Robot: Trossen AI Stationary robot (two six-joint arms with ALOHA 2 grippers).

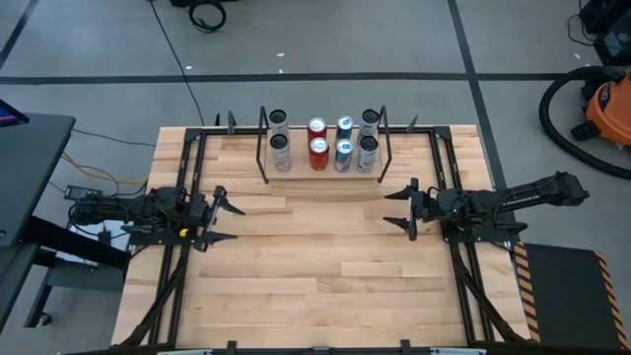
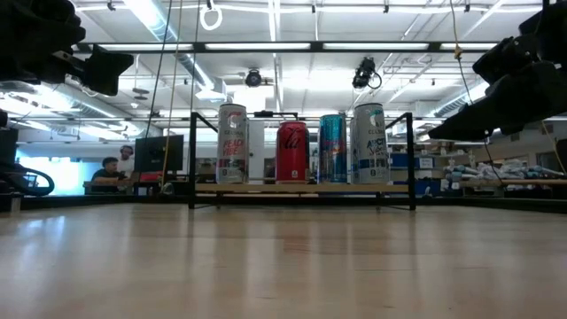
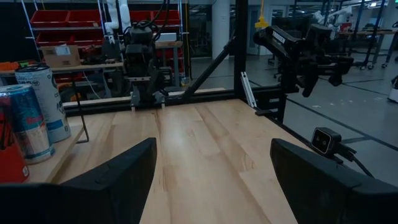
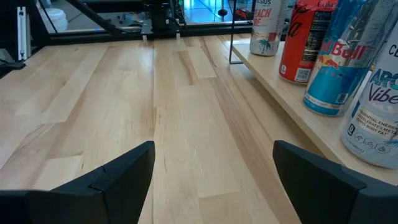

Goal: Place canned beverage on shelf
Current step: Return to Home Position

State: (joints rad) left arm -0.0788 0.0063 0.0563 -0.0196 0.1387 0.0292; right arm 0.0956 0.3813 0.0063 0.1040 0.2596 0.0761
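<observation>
**Light-wood shelf [image 1: 325, 177] stocked at the far edge of the table [image 1: 315, 266]**

Two rows of four upright cans are seen on the shelf board, inside its thin black rod frame. In the front row, read from left to right in the high view, a white-and-pink can [image 1: 280, 151], a red can [image 1: 318, 152], a blue can [image 1: 342, 155] and a white can [image 1: 367, 152] are lined up. A matching can is set directly behind each one.

Nothing is gripped by either arm. The left gripper [image 1: 229, 220] is held over the table's left side, raised above the wood. Its fingers are spread wide apart and empty. The shelf lies well apart from it, nearer the far edge and toward the table's middle.

The right gripper [image 1: 394, 209] is held over the right side in mirror fashion, its fingers likewise spread and empty. The shelf is also well apart from it, toward the far edge. The two grippers are pointed at each other across the table, and all the cans are left untouched.
</observation>
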